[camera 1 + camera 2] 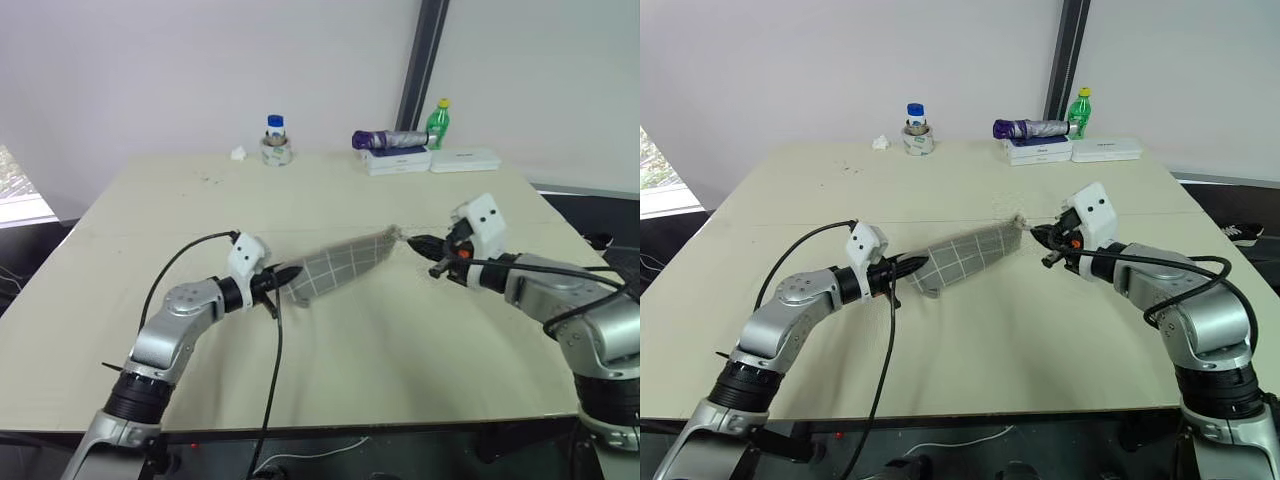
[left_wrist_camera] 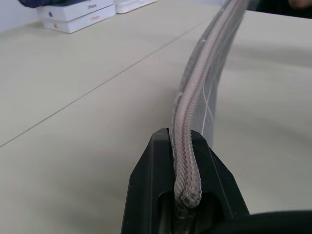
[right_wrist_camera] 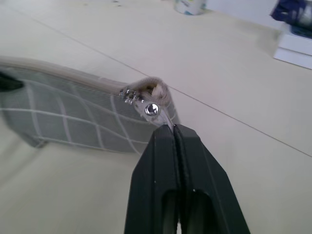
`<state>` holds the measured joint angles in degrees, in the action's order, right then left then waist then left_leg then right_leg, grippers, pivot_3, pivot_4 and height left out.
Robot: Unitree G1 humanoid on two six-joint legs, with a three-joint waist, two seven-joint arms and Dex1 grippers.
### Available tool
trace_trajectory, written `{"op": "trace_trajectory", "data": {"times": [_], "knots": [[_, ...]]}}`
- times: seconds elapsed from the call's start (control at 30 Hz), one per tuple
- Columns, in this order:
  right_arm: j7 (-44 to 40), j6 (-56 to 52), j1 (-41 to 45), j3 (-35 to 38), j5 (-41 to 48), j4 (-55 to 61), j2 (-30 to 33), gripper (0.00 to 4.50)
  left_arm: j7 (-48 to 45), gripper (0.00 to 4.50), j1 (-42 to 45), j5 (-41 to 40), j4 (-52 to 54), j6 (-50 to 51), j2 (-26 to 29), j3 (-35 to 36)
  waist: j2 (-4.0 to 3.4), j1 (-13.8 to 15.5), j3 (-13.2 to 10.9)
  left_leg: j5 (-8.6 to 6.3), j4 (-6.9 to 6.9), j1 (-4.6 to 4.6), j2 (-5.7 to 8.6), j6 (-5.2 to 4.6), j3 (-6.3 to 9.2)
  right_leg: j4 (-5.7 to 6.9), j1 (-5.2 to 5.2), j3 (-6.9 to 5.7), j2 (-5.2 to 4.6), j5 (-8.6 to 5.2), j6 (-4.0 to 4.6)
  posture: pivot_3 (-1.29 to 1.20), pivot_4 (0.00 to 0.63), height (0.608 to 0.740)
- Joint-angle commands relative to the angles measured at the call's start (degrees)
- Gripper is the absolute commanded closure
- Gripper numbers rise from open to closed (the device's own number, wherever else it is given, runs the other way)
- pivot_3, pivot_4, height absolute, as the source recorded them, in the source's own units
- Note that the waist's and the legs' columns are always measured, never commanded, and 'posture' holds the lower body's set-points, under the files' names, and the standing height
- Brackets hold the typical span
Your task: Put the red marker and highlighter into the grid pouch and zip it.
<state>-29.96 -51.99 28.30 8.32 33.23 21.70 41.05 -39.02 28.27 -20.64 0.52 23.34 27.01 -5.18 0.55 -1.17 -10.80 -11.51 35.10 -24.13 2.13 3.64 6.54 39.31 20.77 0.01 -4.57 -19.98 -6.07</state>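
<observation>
Grey gridded pouch (image 1: 965, 256) hangs limp between both grippers above the table (image 1: 970, 340), the left gripper (image 2: 187, 195) clamped on its zipper end, the right gripper (image 3: 176, 134) pinching the pull tab (image 3: 163, 117); soft, light fabric best held by its ends.

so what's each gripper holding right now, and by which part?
Left gripper clamps the grid pouch by its zipper-edge end. Right gripper pinches the zipper pull at the opposite end.

The grid pouch (image 1: 338, 264) hangs above the table (image 1: 330, 350), between the left gripper (image 1: 284, 276) and right gripper (image 1: 418, 243).
</observation>
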Motion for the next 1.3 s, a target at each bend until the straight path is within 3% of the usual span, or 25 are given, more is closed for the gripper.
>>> {"op": "trace_trajectory", "data": {"times": [0.03,0.07,0.27,0.5,0.83,0.93,1.13,1.2,1.23,1.3], "knots": [[-0.28,0.48,-0.46,1.61,1.66,3.5,-0.7,2.65,2.87,4.5,-0.53,2.26,1.07,-1.44,-1.9,0.54,0.0,0.08,0.0,0.0,0.0,0.0,0.0,-0.01,0.0,0.0,0.0,0.0,0.0,0.0,0.0,0.0,0.15,0.737],[-0.49,0.87,-0.94,1.4,1.19,3.42,-0.4,2.23,3.82,4.5,-0.22,3.58,0.86,-3.89,-2.57,0.5,0.0,0.25,0.0,0.0,0.01,-0.01,0.01,-0.01,0.0,-0.01,-0.01,0.0,-0.02,0.0,0.0,0.0,0.15,0.737],[-0.99,3.07,-3.96,0.47,-2.09,1.46,0.64,2.23,7.18,4.5,1.95,15.13,-3.05,-17.81,-1.91,-2.01,0.02,0.48,-0.01,0.0,0.03,-0.04,0.08,-0.01,-0.07,-0.02,0.0,-0.03,-0.06,0.01,-0.01,0.0,0.15,0.737],[-0.41,4.84,-6.08,0.55,-4.87,-1.92,0.03,2.23,9.97,4.5,3.68,22.0,-7.17,-30.2,-1.08,-1.73,0.02,0.3,-0.01,0.0,0.02,-0.07,0.1,-0.01,-0.08,-0.03,0.04,-0.04,-0.04,0.01,-0.01,0.0,0.15,0.737],[-0.15,6.75,-7.26,0.46,-7.0,-4.98,-0.99,2.23,6.91,4.5,0.86,23.68,-9.11,-29.76,-0.48,-2.94,0.02,0.2,-0.01,0.0,0.03,-0.15,0.11,0.0,-0.08,-0.03,0.09,-0.06,-0.04,0.01,-0.01,0.0,0.15,0.737],[-0.53,7.24,-7.79,0.78,-7.31,-5.35,-1.08,2.17,5.4,3.39,-1.36,22.56,-7.52,-27.65,-0.45,-2.64,0.02,0.15,-0.01,0.0,0.01,-0.15,0.1,-0.01,-0.07,-0.03,0.11,-0.05,-0.03,0.01,-0.01,0.0,0.15,0.737],[-4.72,10.72,-10.96,1.44,-6.75,-4.08,-0.09,2.17,2.18,0.31,-7.27,16.51,-0.1,-17.5,0.4,0.7,0.02,0.25,-0.01,0.0,0.03,-0.16,0.04,-0.01,-0.06,-0.02,0.1,-0.05,-0.05,0.01,-0.01,0.0,0.15,0.737],[-6.32,13.14,-12.17,1.87,-7.05,-3.86,0.25,2.17,2.03,0.31,-9.7,13.82,2.48,-14.22,1.02,3.32,0.16,0.22,-0.06,0.0,0.02,-0.16,0.02,-0.01,-0.05,-0.02,0.1,-0.05,-0.05,0.01,-0.01,0.0,0.15,0.737],[-7.21,14.35,-12.69,2.21,-6.91,-3.84,0.27,2.17,2.14,0.31,-10.58,12.52,3.45,-12.19,1.2,4.58,-0.04,-0.04,-0.09,-0.06,-0.03,-0.18,0.12,-0.09,-0.22,-0.34,0.04,-0.2,-0.02,-0.31,-0.45,0.0,0.15,0.737],[-9.73,17.0,-14.18,2.98,-6.59,-3.74,0.91,2.17,1.71,0.31,-13.14,8.83,5.7,-7.33,2.0,7.99,-0.03,-0.05,-0.09,-0.05,0.04,-0.15,-0.01,-0.08,-0.08,-0.19,-0.02,-0.14,0.05,-0.09,-0.12,0.0,0.15,0.737]]}}
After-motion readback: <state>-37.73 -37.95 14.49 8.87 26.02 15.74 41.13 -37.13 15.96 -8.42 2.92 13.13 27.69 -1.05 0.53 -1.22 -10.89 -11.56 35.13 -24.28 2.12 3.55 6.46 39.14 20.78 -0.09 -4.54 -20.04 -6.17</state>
